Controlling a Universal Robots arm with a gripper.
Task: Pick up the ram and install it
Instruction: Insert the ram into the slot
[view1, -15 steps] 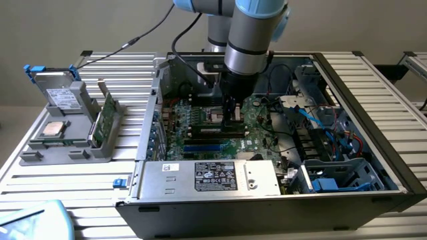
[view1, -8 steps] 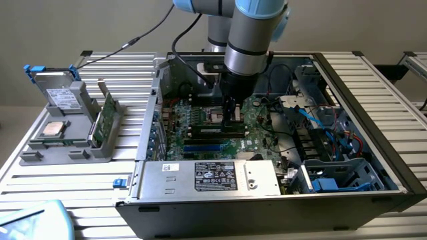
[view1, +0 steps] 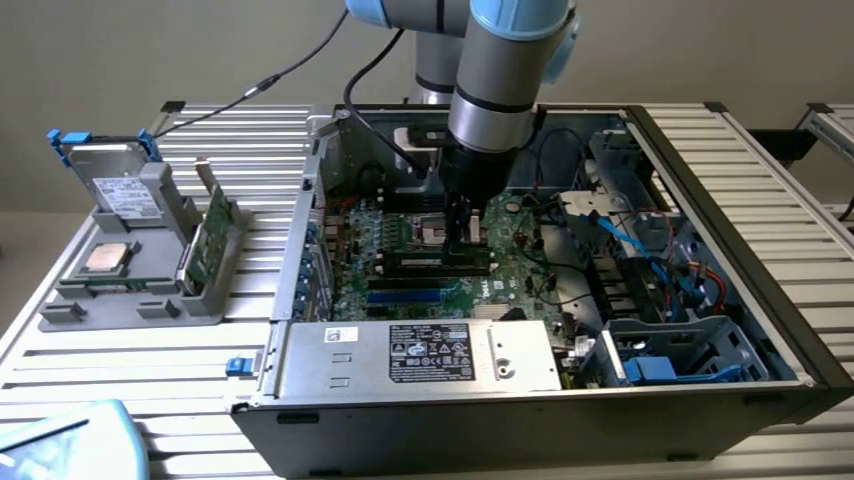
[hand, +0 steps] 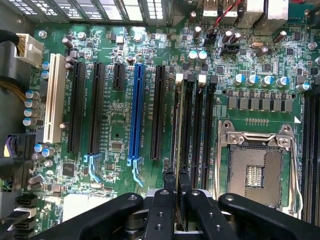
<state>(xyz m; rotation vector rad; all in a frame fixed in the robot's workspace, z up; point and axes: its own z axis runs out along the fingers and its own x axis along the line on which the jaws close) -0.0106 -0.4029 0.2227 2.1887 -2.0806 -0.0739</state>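
Observation:
The ram (hand: 178, 125) shows edge-on as a thin strip standing along the first of the black memory slots (hand: 197, 130), beside the open processor socket (hand: 255, 172). My gripper (hand: 176, 179) is shut on the ram, its two black fingers (hand: 169, 181) pressed close on either side of the strip. In the exterior view the gripper (view1: 463, 242) reaches straight down into the open computer case (view1: 747, 250). There the ram (view1: 420, 262) lies low across the green motherboard (view1: 400, 225), under the fingers.
On the exterior view's left, a grey holder (view1: 94, 305) carries a second green board stick (view1: 214, 240), a square silver processor chip (view1: 107, 258) and a grey drive with blue tabs (view1: 114, 175). Cables (view1: 641, 240), a drive cage and the power supply (view1: 427, 355) crowd the case.

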